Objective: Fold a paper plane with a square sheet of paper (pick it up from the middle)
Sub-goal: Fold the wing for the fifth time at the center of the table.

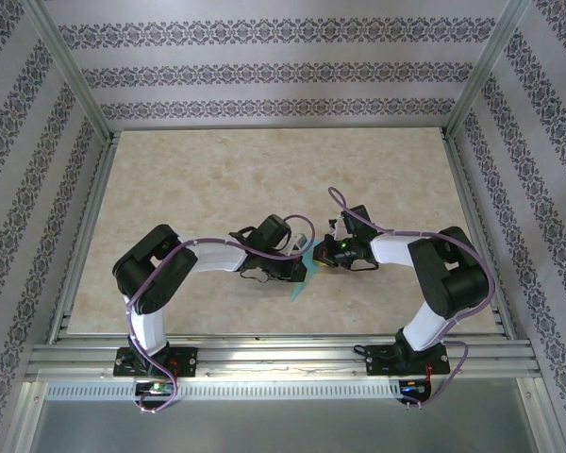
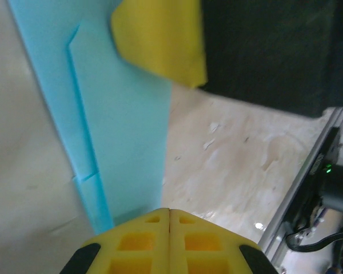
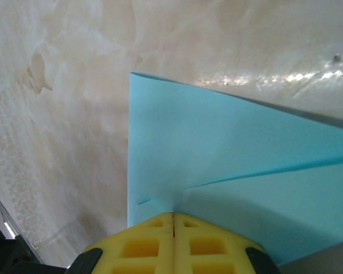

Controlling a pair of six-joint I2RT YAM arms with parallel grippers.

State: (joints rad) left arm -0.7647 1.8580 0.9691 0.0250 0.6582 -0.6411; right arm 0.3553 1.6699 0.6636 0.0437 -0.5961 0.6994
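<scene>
We see the thin turquoise sheet of paper (image 1: 298,276), folded to a narrow pointed shape, at the middle of the pale marbled bench (image 1: 198,189), between the two arms. The left arm (image 1: 208,257) reaches it from 9 o'clock and the right arm (image 1: 396,250) from 3 o'clock. Both sets of jaws are closed, their yellow pads pressed together, but only the right is on the paper; the left moves above it, empty. In the top view its long axis runs roughly 12 to 6 o'clock, with the pointed end toward 6, crosswise to both arms. The left arm is nearer that tip, its jaws about midway down the sheet, while the right jaws sit near the 12 o'clock end. We judge the next fold hinges on that free tip.
</scene>
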